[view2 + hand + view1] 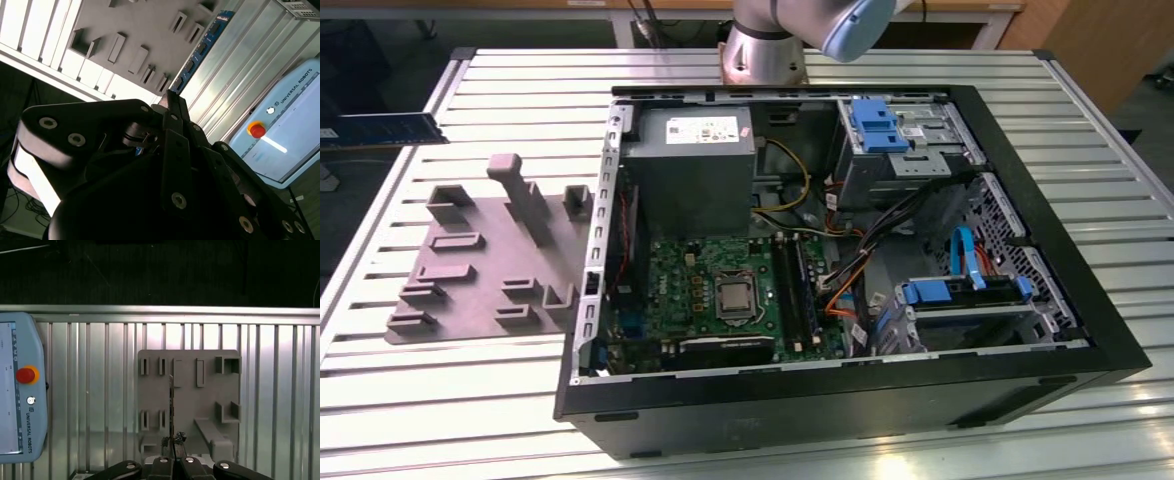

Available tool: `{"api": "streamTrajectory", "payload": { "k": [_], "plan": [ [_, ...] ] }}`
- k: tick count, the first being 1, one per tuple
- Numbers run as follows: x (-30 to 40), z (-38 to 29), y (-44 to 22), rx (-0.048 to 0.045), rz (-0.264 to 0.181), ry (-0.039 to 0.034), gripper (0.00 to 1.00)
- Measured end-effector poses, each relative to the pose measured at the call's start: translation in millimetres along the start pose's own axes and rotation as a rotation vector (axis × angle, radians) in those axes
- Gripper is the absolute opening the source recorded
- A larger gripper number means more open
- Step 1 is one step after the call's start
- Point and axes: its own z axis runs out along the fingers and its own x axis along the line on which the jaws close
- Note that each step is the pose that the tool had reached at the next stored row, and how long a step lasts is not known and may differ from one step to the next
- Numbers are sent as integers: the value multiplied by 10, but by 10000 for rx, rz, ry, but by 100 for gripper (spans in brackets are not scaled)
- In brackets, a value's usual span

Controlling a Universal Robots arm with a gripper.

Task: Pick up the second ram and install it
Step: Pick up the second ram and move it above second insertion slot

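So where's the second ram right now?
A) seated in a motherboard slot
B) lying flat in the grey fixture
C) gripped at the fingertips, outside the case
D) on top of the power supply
C: in the second wrist view the gripper pinches the second ram near its middle, and the exterior view shows the strip apart from the grey fixture and outside the computer case.

Dark blue second ram [201, 48]; grey fixture [470, 292]; ribbed silver table [467, 400].
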Motion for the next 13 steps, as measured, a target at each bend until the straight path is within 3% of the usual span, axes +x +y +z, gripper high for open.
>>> {"api": "streamTrajectory", "payload": {
  "k": [13],
  "plan": [
    [-1,6,-226,-1,0,1,11]
  ]
}}
